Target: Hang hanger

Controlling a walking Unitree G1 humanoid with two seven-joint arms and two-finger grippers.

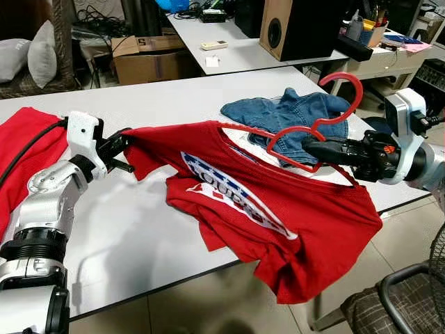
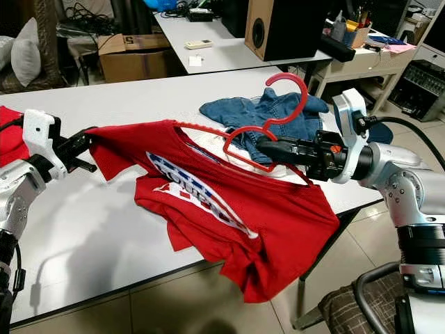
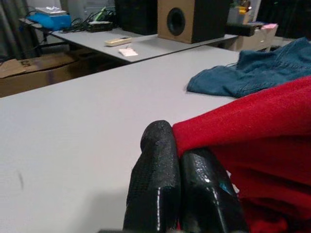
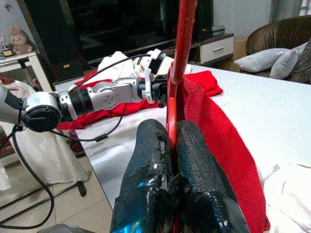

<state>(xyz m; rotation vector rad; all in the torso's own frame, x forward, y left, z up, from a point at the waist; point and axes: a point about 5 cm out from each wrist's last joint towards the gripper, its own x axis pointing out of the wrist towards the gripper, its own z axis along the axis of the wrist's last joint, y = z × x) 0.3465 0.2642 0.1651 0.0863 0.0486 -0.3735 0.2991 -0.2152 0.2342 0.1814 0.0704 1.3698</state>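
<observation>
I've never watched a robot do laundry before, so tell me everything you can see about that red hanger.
The red hanger looks like thin, glossy plastic, with an open hook curving up above the table. Its arms are threaded into the neck of the red T-shirt, so just the hook and upper loops show. The right gripper is shut on it below the hook, holding it lifted and tilted. The left gripper pinches the shirt's sleeve.

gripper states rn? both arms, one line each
Left gripper: shut on the sleeve of the red T-shirt.
Right gripper: shut on the red hanger, which sits in the shirt's neck.
</observation>
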